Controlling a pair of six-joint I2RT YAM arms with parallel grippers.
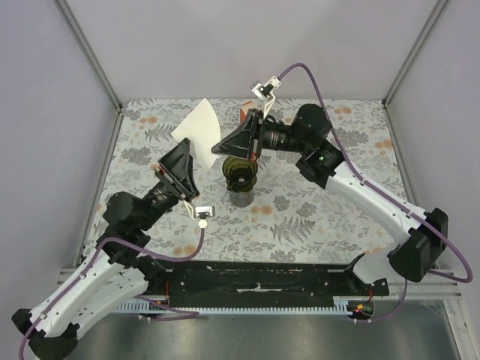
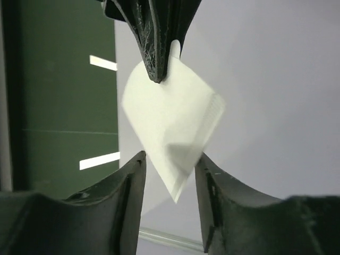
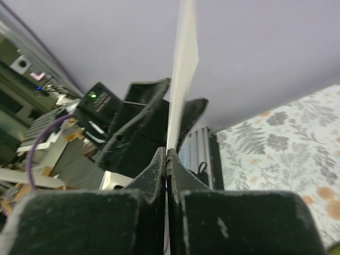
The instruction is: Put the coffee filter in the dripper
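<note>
Overhead, the coffee filter (image 1: 196,129) hangs in the air above the far left part of the flower-patterned table (image 1: 315,217), a flat white fan with its rounded edge turned right, toward the right gripper. It sits outside the dripper (image 1: 240,172) and to that funnel's left. The right gripper (image 3: 167,154) reaches in from the right, and its wrist view shows both fingers pressed together on the paper, which rises edge-on from between them as a thin white strip. The left gripper (image 2: 170,162) comes up from below and the left; its jaws stand apart, and the filter's narrow lower point hangs in the gap between them. The paper is blurred there, so I cannot tell whether either pad touches it. In that same wrist view the right gripper's dark tip pinches the filter near its upper edge. The dripper stands near the middle of the table on its grey cup base (image 1: 241,198), just below and in front of the right gripper's head. Its mouth faces up and shows only its own dark ribbed inside. The filter and the dripper's rim are apart. A small orange sliver (image 1: 243,115) shows behind the right gripper, too hidden to identify.
</note>
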